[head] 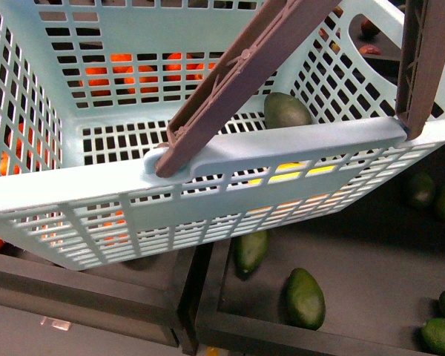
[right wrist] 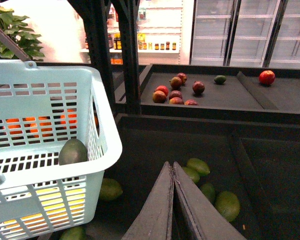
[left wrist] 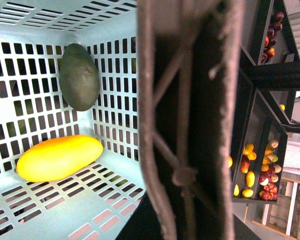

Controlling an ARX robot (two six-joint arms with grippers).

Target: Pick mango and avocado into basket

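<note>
The turquoise basket hangs tilted and fills the front view, its grey-brown handle swung up out of frame. The dark green avocado lies inside against a slotted wall. The yellow mango lies on the floor beside it. In the front view the avocado shows over the rim and the mango shows only through the slots. My left gripper is shut on the handle, its fingers hidden behind the handle. My right gripper is shut and empty, beside the basket over the dark bin.
Loose green fruits lie in the dark bin under my right gripper, and more avocados lie below the basket. Oranges show through the far wall. A higher tray holds red fruits. Black shelf posts stand behind.
</note>
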